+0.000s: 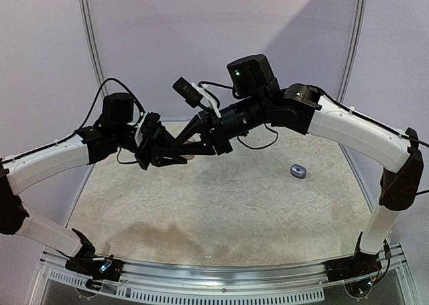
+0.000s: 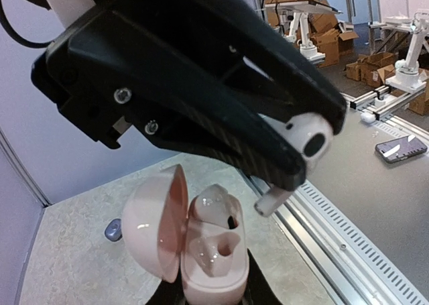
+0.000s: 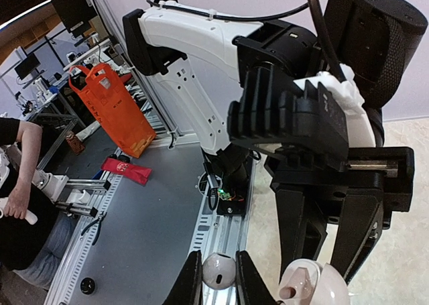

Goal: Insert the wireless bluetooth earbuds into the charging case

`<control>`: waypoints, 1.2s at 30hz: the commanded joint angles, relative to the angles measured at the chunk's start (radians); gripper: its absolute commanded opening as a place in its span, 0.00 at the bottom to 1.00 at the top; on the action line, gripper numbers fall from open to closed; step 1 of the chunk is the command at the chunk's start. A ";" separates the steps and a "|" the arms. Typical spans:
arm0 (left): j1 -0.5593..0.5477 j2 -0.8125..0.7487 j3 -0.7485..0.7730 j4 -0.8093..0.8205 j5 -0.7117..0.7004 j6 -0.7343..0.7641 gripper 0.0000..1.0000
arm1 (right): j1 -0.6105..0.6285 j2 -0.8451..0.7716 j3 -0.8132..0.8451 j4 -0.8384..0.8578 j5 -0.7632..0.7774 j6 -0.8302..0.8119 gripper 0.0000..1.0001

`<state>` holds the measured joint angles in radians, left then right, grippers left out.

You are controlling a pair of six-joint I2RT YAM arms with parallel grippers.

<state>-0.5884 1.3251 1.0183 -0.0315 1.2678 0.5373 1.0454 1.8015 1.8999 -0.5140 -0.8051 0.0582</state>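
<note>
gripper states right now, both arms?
left gripper: closed, holding the charging case, lid open.
right gripper: closed, holding a white earbud.

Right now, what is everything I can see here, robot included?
earbuds: two, white, one pinched close beside the open case, one sitting in it
case: one, pink, lid open, held up off the mat
oval thing: one, grey, lying alone on the mat
mat: one, beige, under the arms
phone: one, dark, lying flat at the far right of the left wrist view
boxes: several, brown, in the background
bag: one, orange, standing in the background
packet: one, red, lying just below the bag
person: one, dark top, at the left edge of the right wrist view
arms: two, white and black
left gripper: black, shut on the case
right gripper: black, shut on one earbud
</note>
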 commanded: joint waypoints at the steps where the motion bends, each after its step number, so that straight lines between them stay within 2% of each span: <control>1: -0.011 0.013 0.026 -0.071 0.013 0.046 0.00 | 0.003 0.020 0.047 -0.062 0.033 -0.047 0.00; 30: -0.014 -0.004 0.000 -0.007 -0.015 0.047 0.00 | 0.000 0.081 0.068 -0.119 0.121 -0.143 0.00; 34: -0.013 0.001 -0.018 -0.004 -0.066 -0.014 0.00 | -0.001 0.068 0.085 -0.098 0.127 -0.126 0.00; 36: -0.013 0.007 -0.046 0.013 -0.162 -0.075 0.00 | -0.001 0.055 0.107 -0.062 0.126 -0.089 0.00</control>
<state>-0.5888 1.3254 1.0115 -0.0704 1.2057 0.5564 1.0451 1.8435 1.9614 -0.6044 -0.7139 -0.0673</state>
